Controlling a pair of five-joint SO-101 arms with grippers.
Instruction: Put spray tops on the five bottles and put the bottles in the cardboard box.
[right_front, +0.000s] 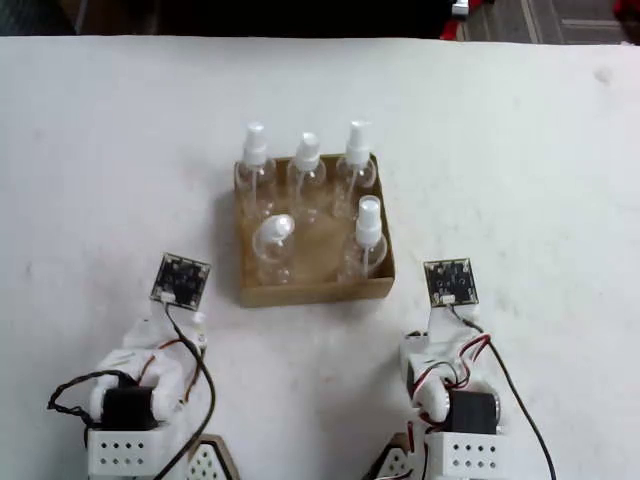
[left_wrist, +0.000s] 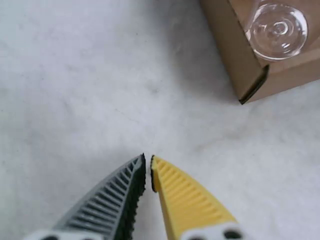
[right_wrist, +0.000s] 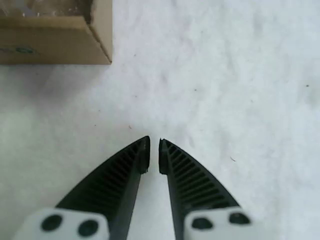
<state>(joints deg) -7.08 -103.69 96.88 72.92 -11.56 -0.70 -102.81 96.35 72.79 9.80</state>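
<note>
**A:** While you have the high view up, where is the box (right_front: 315, 292)?

**B:** Centre of the frame, on the white table (right_front: 100, 150). All five bottles (right_front: 306, 180) are inside it, and each carries a white spray top (right_front: 357, 135).

**A:** How are they set?

**B:** Three stand in a row along the far wall. Two more are nearer the front wall. The front-right bottle (right_front: 365, 250) stands upright. The front-left bottle (right_front: 272, 255) looks tilted, unlike the rest.

**A:** And the arms?

**B:** The left arm (right_front: 140, 395) is at the lower left of the frame, and the right arm (right_front: 450, 400) is at the lower right. Both are folded low on the near side of the box and touch neither it nor the bottles.

**A:** What about the left gripper (left_wrist: 148, 167)?

**B:** Its wrist view shows its grey and yellow fingers (left_wrist: 185, 200) drawn together. Only a thin slit is left between the tips, and nothing is held there. It hangs over bare table, with a corner of the box near and a clear bottle visible inside that corner.

**A:** And the right gripper (right_wrist: 154, 150)?

**B:** Much the same. Its two black fingers (right_wrist: 115, 190) are nearly closed, with a narrow gap at the tips and nothing gripped. It is also over bare table, apart from the box, and one box corner shows farther off in its wrist view.
</note>
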